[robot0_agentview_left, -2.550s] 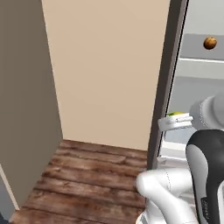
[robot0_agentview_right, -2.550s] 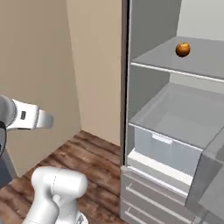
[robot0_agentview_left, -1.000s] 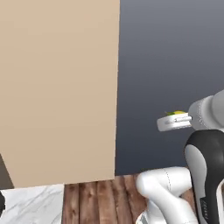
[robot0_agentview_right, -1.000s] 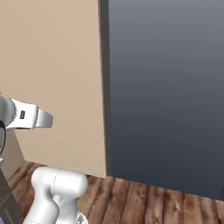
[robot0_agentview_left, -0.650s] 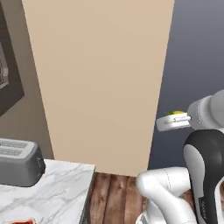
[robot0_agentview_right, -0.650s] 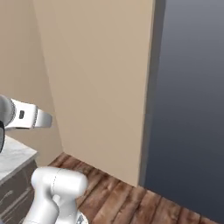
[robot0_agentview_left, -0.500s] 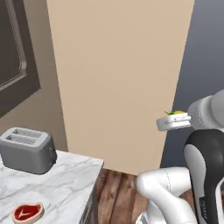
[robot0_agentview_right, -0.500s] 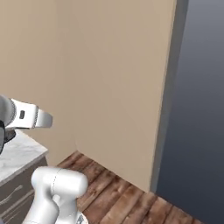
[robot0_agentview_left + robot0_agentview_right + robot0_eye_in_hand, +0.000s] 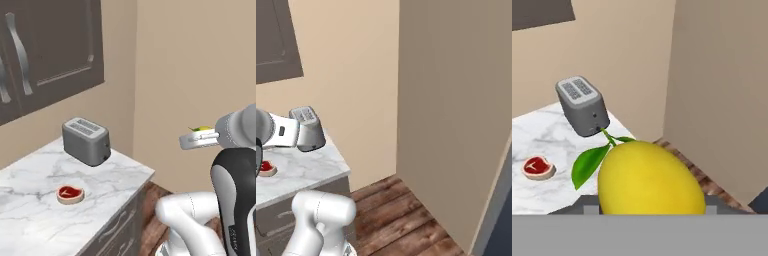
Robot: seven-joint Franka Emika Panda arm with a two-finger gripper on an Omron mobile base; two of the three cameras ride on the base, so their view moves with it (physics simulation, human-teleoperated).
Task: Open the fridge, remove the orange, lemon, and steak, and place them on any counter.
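The lemon (image 9: 651, 177) is carried between the jaws, which are closed on it: in the hand view the yellow fruit sits right at the bottom between the finger tips, with a green leaf (image 9: 587, 164) and stalk reaching toward the counter (image 9: 542, 145), and in the left base view a sliver of yellow and green is seen on top of the gripper (image 9: 192, 141). The relation that matters for the coming move is that of the held fruit to the marble top: the counter lies ahead of and below the jaws, toward the left side of the hand view, while the wooden floor (image 9: 406, 215) appears to lie directly beneath the gripper, so the fruit is judged not yet to be over the surface. The steak (image 9: 69, 194) is already lying on the counter, in front of the grey toaster (image 9: 86, 141) and apart from it. Bare marble is visible between the steak and the counter's near edge, and the lemon would probably have to be brought forward and down over that part before release. Being rounded, the fruit may roll once let go, so a spot away from the edge is judged safer
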